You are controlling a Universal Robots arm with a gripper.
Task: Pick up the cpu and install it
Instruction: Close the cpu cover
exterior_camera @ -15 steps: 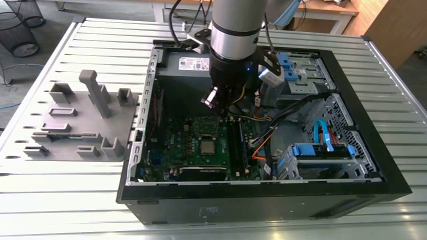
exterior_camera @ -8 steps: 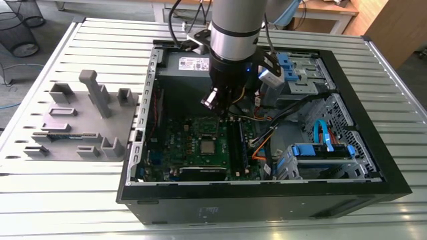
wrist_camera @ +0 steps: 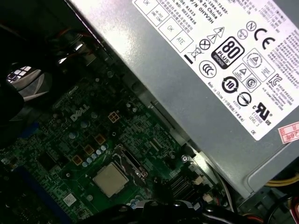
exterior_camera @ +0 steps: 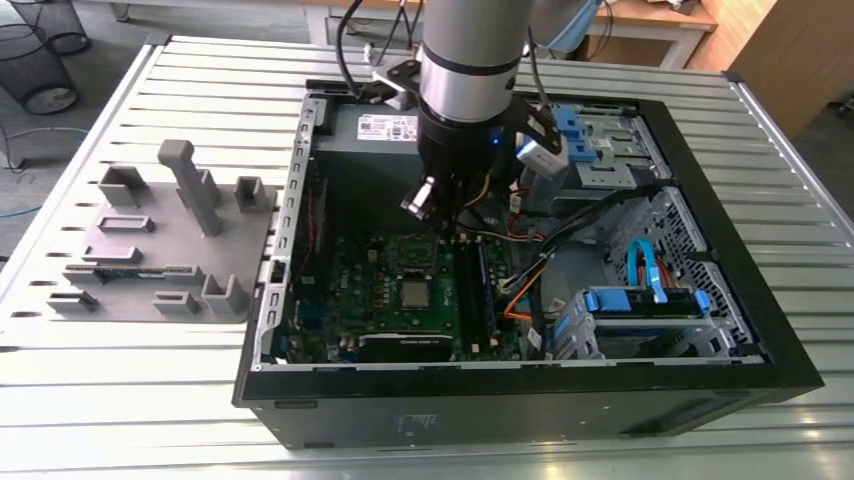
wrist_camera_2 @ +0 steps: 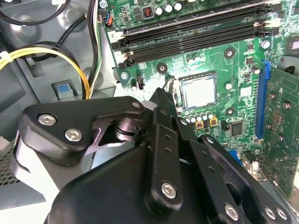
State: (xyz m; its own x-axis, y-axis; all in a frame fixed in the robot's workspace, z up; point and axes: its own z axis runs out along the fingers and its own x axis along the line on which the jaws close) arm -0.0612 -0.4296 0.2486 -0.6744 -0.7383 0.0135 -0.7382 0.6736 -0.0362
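So, quick rundown:

- The arm's black metal gripper (wrist_camera_2: 161,93) is hanging over the board. Its fingers are looking pinched together into one tip and aren't gripping anything.
- Just past that tip, the small flat square cpu with the dull silver top (wrist_camera_2: 198,89) is sitting flat in its socket, apart from the gripper. In the first wrist view the cpu (wrist_camera: 110,179) is sitting the same way.
- The green motherboard (wrist_camera_2: 243,60) is lying flat under all of it. Long black memory slots (wrist_camera_2: 196,30) are running beyond the socket, and a blue plastic slot (wrist_camera_2: 262,102) is sitting off to one side.
- Yellow and black wires (wrist_camera_2: 70,53) are looping over grey metal beside the board.
- A grey metal power supply box with a white label (wrist_camera: 201,70) is sitting along the board's edge.
- In the exterior view, the open black computer case (exterior_camera: 534,400) is lying on a ribbed silver metal table (exterior_camera: 134,400).
- A grey plastic fixture tray with upright blocks (exterior_camera: 160,250) is resting just beside the case, on the exterior view's left.
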